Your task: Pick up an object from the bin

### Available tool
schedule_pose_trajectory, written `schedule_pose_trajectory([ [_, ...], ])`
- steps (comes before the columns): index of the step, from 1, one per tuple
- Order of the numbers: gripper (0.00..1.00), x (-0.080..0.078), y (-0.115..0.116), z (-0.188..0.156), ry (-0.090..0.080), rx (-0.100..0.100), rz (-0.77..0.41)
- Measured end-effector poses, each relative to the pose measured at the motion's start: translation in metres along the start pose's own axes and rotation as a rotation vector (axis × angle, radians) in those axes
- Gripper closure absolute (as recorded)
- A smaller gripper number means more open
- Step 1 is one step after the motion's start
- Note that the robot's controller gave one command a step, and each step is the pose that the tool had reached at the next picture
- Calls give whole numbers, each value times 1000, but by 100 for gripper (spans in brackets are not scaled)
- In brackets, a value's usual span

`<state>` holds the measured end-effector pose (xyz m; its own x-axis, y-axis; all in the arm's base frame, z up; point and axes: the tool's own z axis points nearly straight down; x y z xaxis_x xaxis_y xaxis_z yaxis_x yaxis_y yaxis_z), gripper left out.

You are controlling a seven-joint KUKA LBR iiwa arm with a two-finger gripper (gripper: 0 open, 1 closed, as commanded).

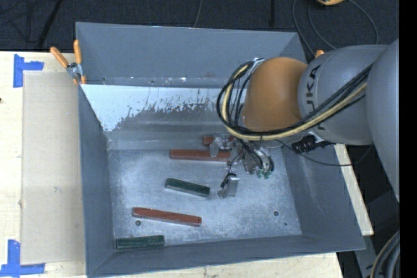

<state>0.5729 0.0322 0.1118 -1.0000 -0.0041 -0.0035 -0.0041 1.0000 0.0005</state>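
Dark green bar [187, 187] lay flat near the middle of the bin [195, 68] floor, its right end just beside the gripper [227, 188], which hung low above the floor. Whether the gripper stood wide or narrow could not be told. A reddish-brown bar [191, 154] lay behind, a longer reddish stick [167, 217] in front, and a dark green strip [140, 242] against the near wall.

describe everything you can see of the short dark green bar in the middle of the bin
The short dark green bar is a straight, flat-sided stick, matte, perhaps painted wood or plastic. It lies flat on the bin floor, with the end nearer the claw angled slightly toward the front. The claw stands just off that end; whether they touch is unclear. Nothing else touches it.
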Motion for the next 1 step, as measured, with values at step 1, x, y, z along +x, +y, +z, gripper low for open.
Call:
schedule_pose_trajectory([
  [1,0,-24,29,-31,5,0,-79],
])
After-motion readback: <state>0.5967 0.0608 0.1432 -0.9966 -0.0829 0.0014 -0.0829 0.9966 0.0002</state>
